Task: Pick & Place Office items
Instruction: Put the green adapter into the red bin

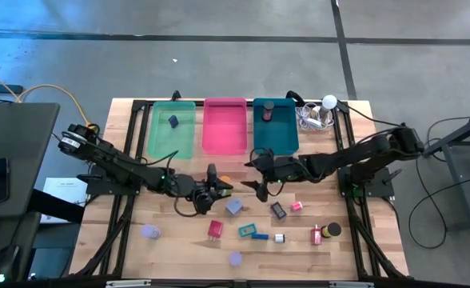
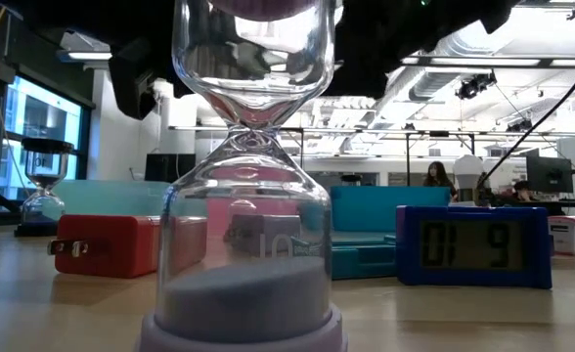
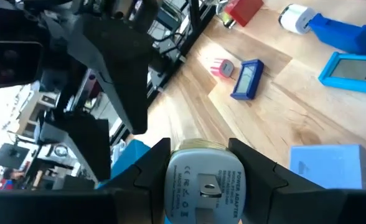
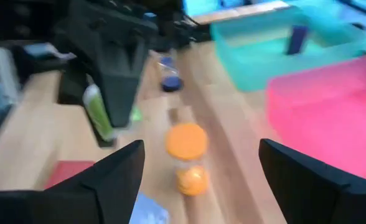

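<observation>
My left gripper [image 3: 198, 149] is shut on a pale power adapter [image 3: 203, 186] over the table's middle [image 1: 209, 194]. My right gripper [image 4: 200, 147] stands open a little to its right [image 1: 257, 178], with nothing between its fingers. An orange cylinder [image 4: 187, 155] rests on the table between the two grippers [image 1: 225, 181]. Several small office items lie on the wood nearer the front: a grey-blue block [image 1: 234, 206], a red block [image 1: 215, 230], lavender discs [image 1: 149, 232]. A dark piece [image 1: 173, 121] lies in the green tray [image 1: 159, 140], and a dark cap [image 1: 267, 108] lies in the teal tray [image 1: 287, 140]. My left gripper pinches the power adapter by two opposite sides [image 3: 170, 180] between its two fingers [image 3: 258, 177]. The labelled face with the prongs is turned back toward the wrist. The fingers come roughly level from the table's left. The adapter appears lifted clear of the table.
A pink tray [image 1: 225, 140] stands between the green and teal ones at the far edge. A white ball with cables [image 1: 328, 102] lies at the far right. A blue clock [image 2: 473, 244], a red adapter [image 2: 107, 244] and a lavender-based hourglass [image 2: 243, 303] stand near the front.
</observation>
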Robot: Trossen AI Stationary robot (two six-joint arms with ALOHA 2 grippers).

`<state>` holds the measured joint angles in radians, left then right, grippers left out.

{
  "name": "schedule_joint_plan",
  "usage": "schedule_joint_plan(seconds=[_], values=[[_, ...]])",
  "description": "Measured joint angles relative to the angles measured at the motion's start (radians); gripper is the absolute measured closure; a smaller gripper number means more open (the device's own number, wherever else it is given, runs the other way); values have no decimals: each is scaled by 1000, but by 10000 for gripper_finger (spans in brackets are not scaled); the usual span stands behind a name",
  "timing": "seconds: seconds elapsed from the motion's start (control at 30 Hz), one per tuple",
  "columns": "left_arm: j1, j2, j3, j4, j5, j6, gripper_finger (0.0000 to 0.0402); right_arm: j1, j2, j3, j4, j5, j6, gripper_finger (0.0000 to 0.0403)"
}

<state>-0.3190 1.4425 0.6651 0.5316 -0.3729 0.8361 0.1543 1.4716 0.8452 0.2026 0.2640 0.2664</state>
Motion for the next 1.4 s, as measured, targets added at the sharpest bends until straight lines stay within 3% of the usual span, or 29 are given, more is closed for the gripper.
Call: schedule_joint_plan(seconds=[0.27, 0.43, 0.6, 0.7, 0.93, 1.23, 1.4], values=[[64, -98, 0, -193, 49, -147, 275, 3, -37, 1, -132, 201, 77, 100], [142, -237, 0, -302, 173, -282, 275, 3, -33, 0, -146, 209, 100, 100], [266, -333, 10, -344, 177, -259, 275, 3, -27, 0, -144, 209, 100, 100], [404, -332, 91, -443, 186, -278, 275, 0, -27, 0, -141, 209, 100, 100], [707, -163, 329, -645, 376, -388, 275, -6, -27, 0, -113, 209, 78, 100], [885, 207, 693, -1054, 506, -383, 274, -13, -27, 0, -109, 206, 63, 100], [952, 343, 816, -1135, 523, -381, 274, -12, -27, 0, -109, 206, 44, 100]])
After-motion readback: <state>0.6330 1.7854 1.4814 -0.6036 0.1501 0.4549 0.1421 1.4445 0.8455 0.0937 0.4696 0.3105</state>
